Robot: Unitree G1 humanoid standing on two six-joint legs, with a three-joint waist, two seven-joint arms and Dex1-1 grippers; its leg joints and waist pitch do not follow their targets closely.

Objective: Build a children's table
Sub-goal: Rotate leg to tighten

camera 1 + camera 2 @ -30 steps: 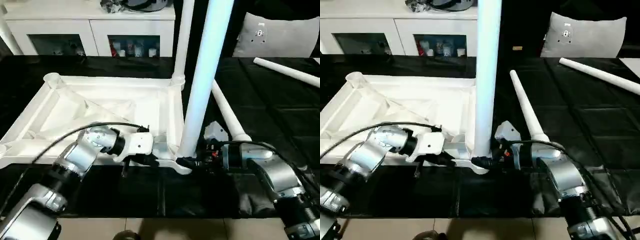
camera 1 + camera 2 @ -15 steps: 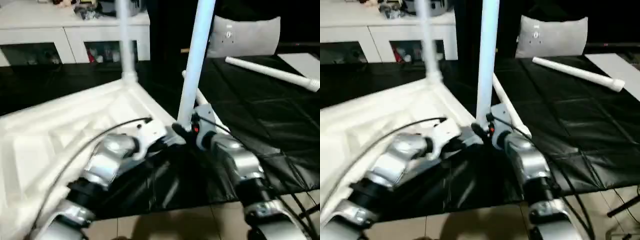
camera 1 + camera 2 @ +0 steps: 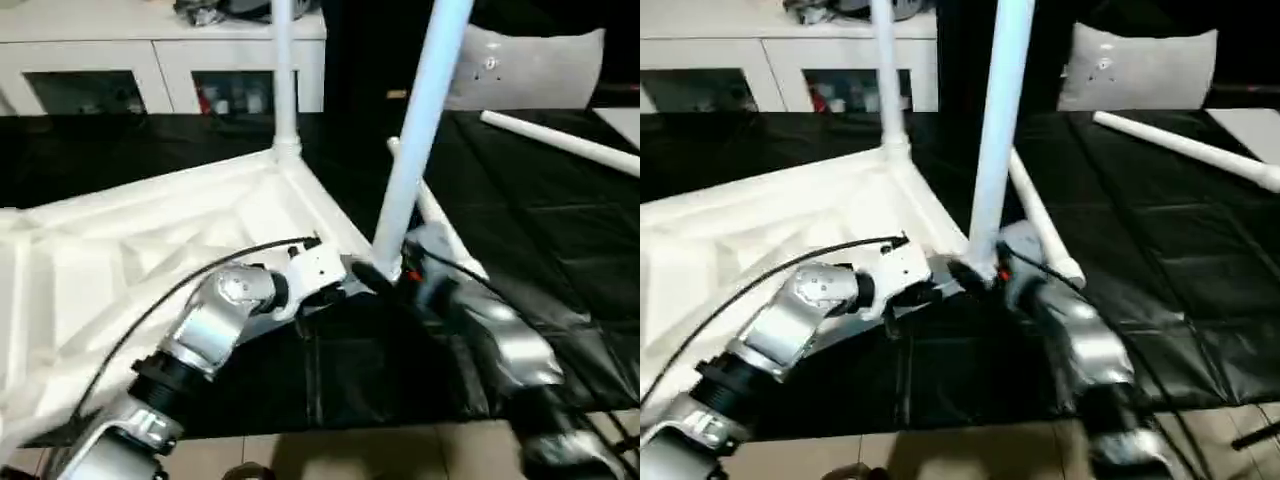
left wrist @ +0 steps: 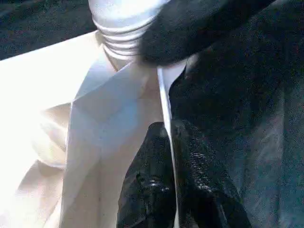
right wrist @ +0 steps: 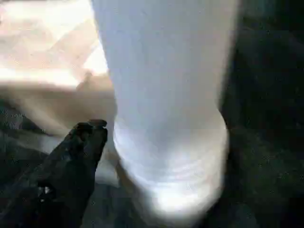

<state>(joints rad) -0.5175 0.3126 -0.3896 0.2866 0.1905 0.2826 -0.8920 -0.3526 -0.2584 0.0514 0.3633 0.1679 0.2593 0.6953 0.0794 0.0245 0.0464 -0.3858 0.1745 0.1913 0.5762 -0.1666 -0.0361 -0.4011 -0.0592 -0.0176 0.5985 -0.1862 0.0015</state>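
At the centre of the left eye view, the near corner of the upturned children's table (image 3: 150, 250) is hidden behind both grippers, and its left part is cut off by the frame edge. The smooth white plastic top is seen lying ribbed side up on a black quilted cover (image 3: 560, 230), filling the left half of the frame. One round tapered leg (image 3: 283, 75) is seen standing upright in the far corner socket; a second leg (image 3: 420, 130) rises from the near corner, its ridged base visible in the left wrist view. Two loose legs (image 3: 555, 142) lie on the cover at right. The left gripper (image 4: 171, 190) is pinched closed on the table's thin edge wall. The right gripper (image 5: 76, 156) is pressed against the second leg's base; only one black finger is visible, but the gripper is partly open; whether it is moving cannot be told.
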